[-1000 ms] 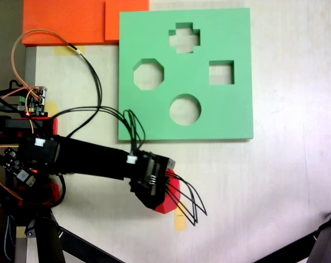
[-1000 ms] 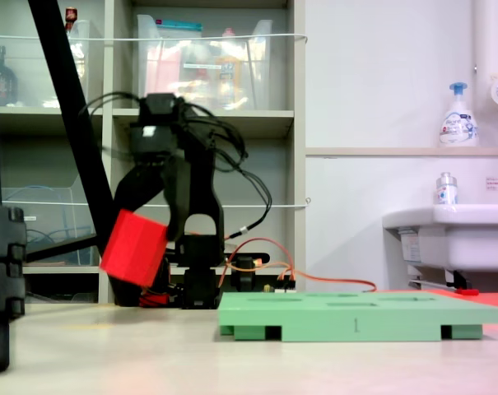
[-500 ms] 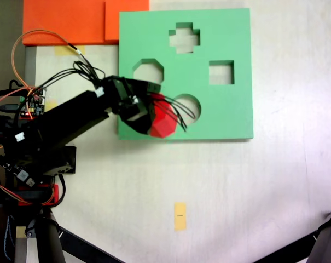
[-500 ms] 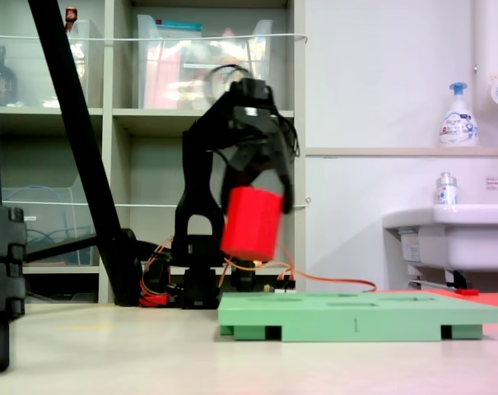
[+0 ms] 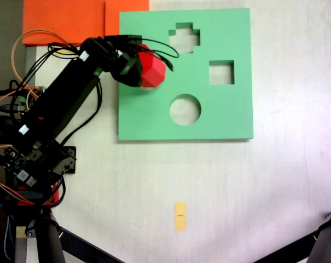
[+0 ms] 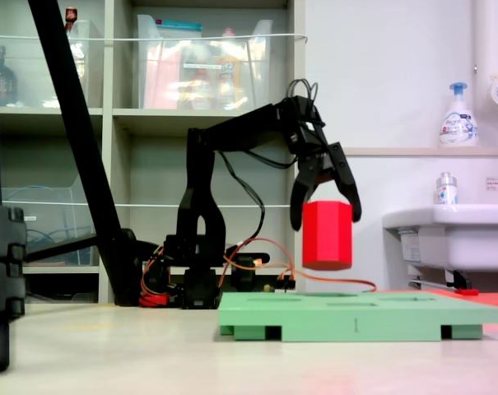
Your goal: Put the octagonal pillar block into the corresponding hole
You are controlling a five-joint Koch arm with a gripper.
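My pincer is clamped on the small bright red eight-sided foam block, one jaw on each side, holding it upright in the air above the flat green foam board. From above, the block covers the board's eight-sided cutout, left of the square one.

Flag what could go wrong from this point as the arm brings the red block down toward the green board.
Rotation: the red block hangs upright well above the green board, held near its top by the fingers, so its eight sides may not line up with the octagonal hole and it could catch on the rim.

Position: in the fixed view from above, the block hides that hole, so centring is hard to confirm.

Wrong cutout: the cross cutout lies close by.
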